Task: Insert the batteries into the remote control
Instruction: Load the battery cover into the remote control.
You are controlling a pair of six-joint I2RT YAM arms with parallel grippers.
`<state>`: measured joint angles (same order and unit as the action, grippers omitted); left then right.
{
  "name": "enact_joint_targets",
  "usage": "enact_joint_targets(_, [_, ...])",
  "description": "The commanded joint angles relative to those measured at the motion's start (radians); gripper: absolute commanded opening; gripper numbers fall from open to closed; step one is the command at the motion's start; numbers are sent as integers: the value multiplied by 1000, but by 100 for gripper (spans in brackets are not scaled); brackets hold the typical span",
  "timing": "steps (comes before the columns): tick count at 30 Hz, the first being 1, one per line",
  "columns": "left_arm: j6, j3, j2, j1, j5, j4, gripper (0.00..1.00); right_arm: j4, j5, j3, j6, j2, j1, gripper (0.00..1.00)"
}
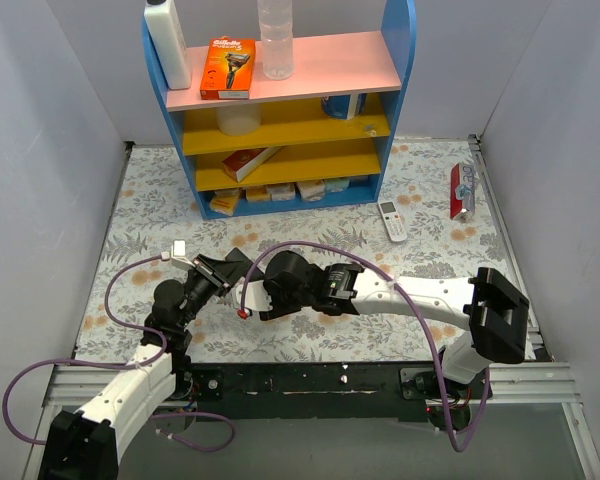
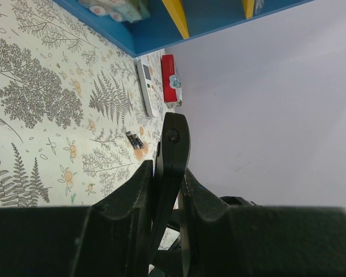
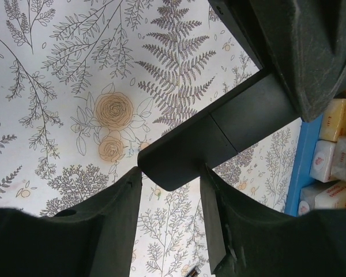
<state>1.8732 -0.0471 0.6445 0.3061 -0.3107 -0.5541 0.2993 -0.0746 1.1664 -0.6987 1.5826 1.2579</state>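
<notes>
Batteries [image 2: 134,140]: tiny, light, smooth, likely to roll; pinch across the middle. They lie on the bench [image 2: 40,115], centre-left of the left wrist view, just below the white remote [image 2: 149,91]. Black remote [image 2: 173,144]: stiff, thin, pinched edgewise in left gripper [image 2: 168,173] jaws. Right gripper [image 3: 170,173] jaws are spread either side of its end.

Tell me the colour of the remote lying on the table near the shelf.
The remote is white; the top external view shows it best.
</notes>
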Motion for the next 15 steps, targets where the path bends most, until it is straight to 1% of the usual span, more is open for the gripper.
enact_joint_targets(1, [453,-60,-58,65,-177,-61,0,-215,59,19,14,27,-5,54])
enact_joint_targets(2, [430,-69,-63,65,-170,-38,0,-210,65,6,22,19,-5,54])
enact_joint_targets(4, [371,-86,-66,65,-151,58,0,-198,65,-11,47,-12,-5,58])
enact_joint_targets(6, [284,-109,-65,65,-111,139,0,-189,65,-40,65,-51,-5,61])
enact_joint_targets(7, [255,-118,-60,65,-94,170,0,-184,67,-51,94,-67,-5,64])
enact_joint_targets(8, [191,-135,-51,65,-62,199,0,-186,65,-65,108,-85,-3,67])
enact_joint_targets(9, [160,-146,-45,64,-42,253,0,-187,59,-97,123,-123,-5,73])
enact_joint_targets(11, [97,-168,-14,64,-12,310,0,-198,46,-128,178,-163,-6,76])
enact_joint_targets(12, [30,-198,-2,65,22,360,0,-198,23,-151,200,-205,-9,79])
enact_joint_targets(14, [-44,-236,45,65,56,422,0,-198,-2,-175,270,-246,-20,82])
enact_joint_targets(15, [-127,-281,67,64,82,477,0,-201,-40,-200,297,-287,-26,85])
